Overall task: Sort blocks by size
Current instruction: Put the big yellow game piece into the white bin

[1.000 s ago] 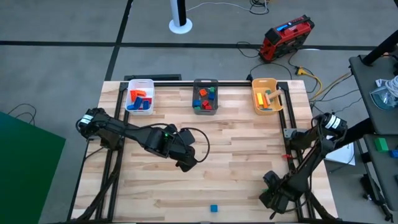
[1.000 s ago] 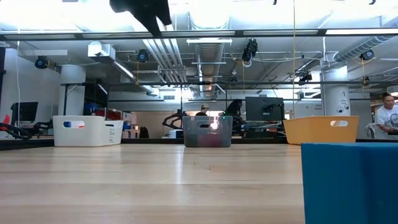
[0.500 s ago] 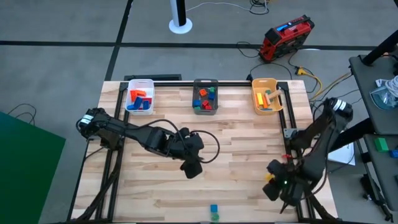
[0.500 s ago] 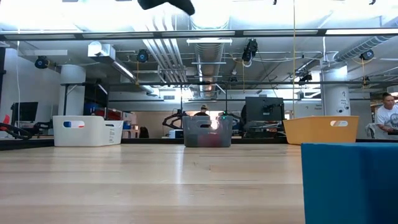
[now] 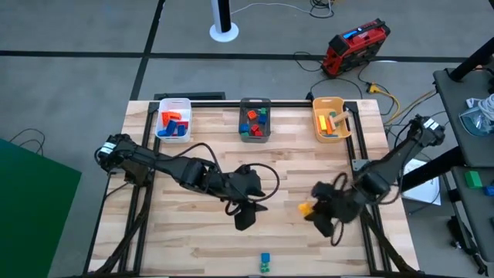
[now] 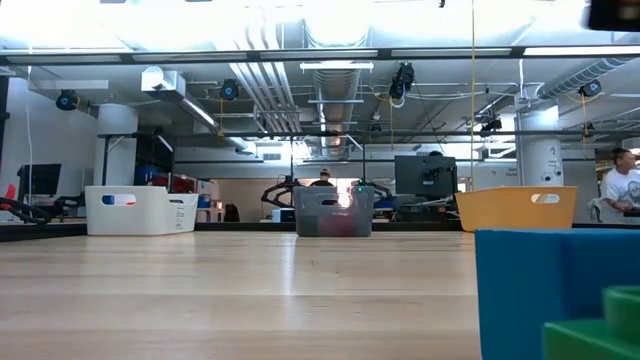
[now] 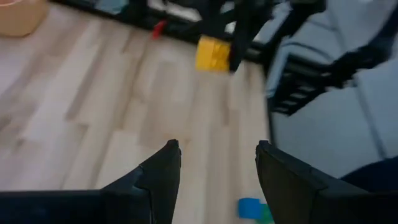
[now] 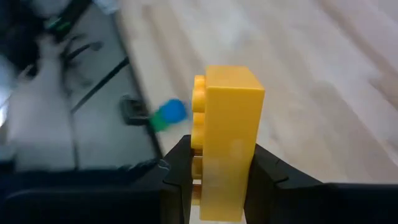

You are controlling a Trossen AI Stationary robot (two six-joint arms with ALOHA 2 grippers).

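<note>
Two grippers are at work. Going left to right: the left gripper [image 5: 244, 220], fingers spread and holding nothing, hangs over the table with the blue block [image 5: 265, 258] and green block [image 5: 265, 268] just ahead of it at the table's edge; it should stay up and take the yellow block from the right gripper. The right gripper [image 5: 312, 209] clamps a yellow block [image 8: 227, 140], best carried to the left gripper for a handover. Which bin suits it is hard to judge.
</note>
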